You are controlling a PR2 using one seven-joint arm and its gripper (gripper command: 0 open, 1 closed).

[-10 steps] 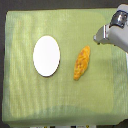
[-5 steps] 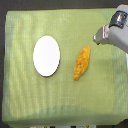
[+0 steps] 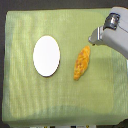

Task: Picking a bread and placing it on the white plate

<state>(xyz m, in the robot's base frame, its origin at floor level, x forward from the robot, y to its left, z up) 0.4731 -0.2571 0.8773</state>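
The bread (image 3: 82,63), a golden-orange bumpy loaf with tapered ends, lies tilted on the green cloth, right of centre. The white plate (image 3: 47,55), a plain oval, rests flat to the exterior view's left of the bread, with a gap between them. My gripper (image 3: 93,40) reaches in from the upper right, and its grey tip hovers just above the bread's upper end. The view is too blurred to show whether the fingers are open or shut. Nothing is visibly held.
A green cloth (image 3: 30,100) covers the table surface. Its edges run along the exterior view's left side and bottom. The grey arm (image 3: 115,35) fills the upper right corner.
The gripper has shifted slightly toward the exterior view's left, closer to the bread's upper end. Bread and plate have not moved.
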